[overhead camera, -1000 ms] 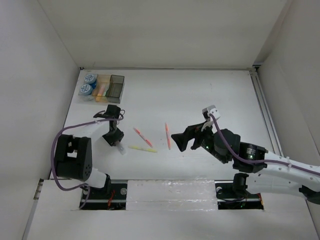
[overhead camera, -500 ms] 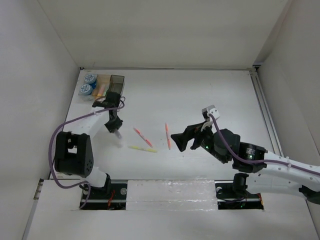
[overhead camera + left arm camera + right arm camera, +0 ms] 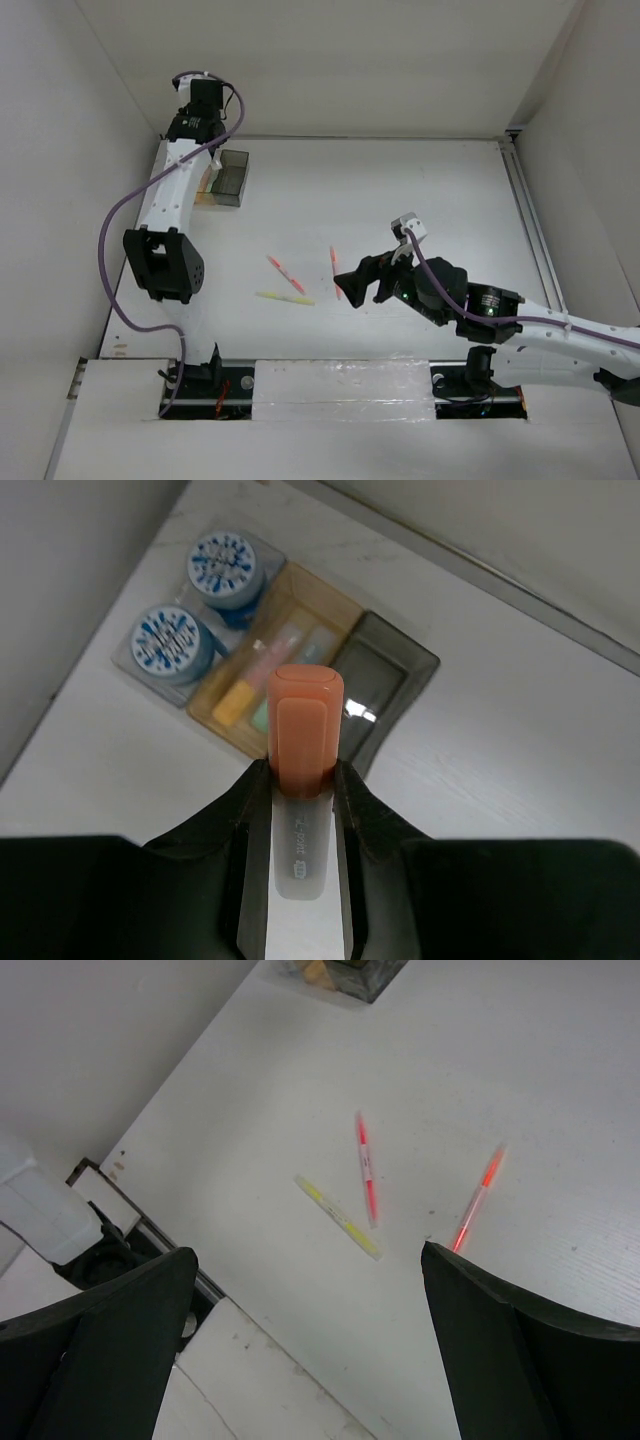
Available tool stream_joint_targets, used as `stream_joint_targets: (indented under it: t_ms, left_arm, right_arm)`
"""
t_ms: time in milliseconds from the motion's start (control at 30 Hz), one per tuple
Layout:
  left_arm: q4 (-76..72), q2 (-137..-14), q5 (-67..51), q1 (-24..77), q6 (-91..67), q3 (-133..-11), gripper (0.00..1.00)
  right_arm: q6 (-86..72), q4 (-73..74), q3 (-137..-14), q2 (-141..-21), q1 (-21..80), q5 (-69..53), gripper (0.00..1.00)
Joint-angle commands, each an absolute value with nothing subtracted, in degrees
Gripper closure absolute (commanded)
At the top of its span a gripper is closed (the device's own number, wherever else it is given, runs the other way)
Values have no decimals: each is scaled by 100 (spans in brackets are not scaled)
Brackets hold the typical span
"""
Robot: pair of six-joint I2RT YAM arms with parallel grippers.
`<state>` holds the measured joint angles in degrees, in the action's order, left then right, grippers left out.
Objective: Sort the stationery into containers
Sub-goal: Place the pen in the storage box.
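Orange cap, clear barrel: that is the marker (image 3: pixel 304 720) I see pinched in the left gripper (image 3: pixel 305 772). The jaws are closed on the barrel just under the cap, one black finger (image 3: pixel 248 815) on each side, and the cap points away from the wrist. Beyond it, on the left wrist camera, the three joined bins sit in the far left corner of the table. The clear bin (image 3: pixel 125 660) holds the two blue-and-white rolls (image 3: pixel 222 565) side by side. The amber bin (image 3: pixel 318 598) next to it has a few short highlighters lying in it: yellow, pink and pale green, as far as I can make out. The dark grey bin (image 3: pixel 385 675) is last in the row. In that view the cap overlaps the near corner where amber meets grey; I cannot tell how high it is held. From overhead, the left arm (image 3: pixel 170 195) is stretched out to that corner and covers most of the row.

The right gripper (image 3: pixel 307 1252) has its jaws spread wide and holds nothing. It hangs above the middle of the white table (image 3: pixel 430 190). Three thin pens lie under it. There is a yellow pen (image 3: pixel 338 1217), and an orange-red pen (image 3: pixel 367 1170) whose near end lies close against it; I cannot tell whether they touch. A second orange-red pen (image 3: pixel 478 1198) lies apart to one side. All three are well apart from the bins.
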<state>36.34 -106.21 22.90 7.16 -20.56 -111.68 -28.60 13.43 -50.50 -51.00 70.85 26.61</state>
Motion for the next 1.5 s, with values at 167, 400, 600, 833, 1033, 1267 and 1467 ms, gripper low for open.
stream_joint_targets:
  t_ms: [167, 400, 600, 833, 1033, 1267, 1467]
  left_arm:
    - [1551, -10557, 2706, 536, -72, -10517, 100]
    - [782, -10793, 1934, 290, 633, -10099, 100]
    - [844, -11539, 1923, 290, 694, -10160, 100]
    - [773, -11926, 2188, 229, 694, -10222, 100]
    - [746, -12111, 2243, 97, 606, -10222, 100]
    - [800, -12059, 2242, 35, 422, -10274, 57]
    - [905, -11735, 2171, 35, 238, -10485, 36]
  right_arm:
    - [-3103, 1310, -4948, -4799, 7049, 2540, 0]
    - [-2997, 1556, -4843, -4632, 7049, 2540, 0]
    - [-2892, 1485, -4737, -4526, 7049, 2409, 0]
    - [-2892, 1327, -4580, -4526, 7049, 2294, 0]
    - [-2944, 1327, -4579, -4729, 7049, 2294, 0]
    - [-2944, 1213, -4579, -4781, 7049, 2242, 0]
    - [-2944, 1213, -4641, -4843, 7049, 2241, 0]
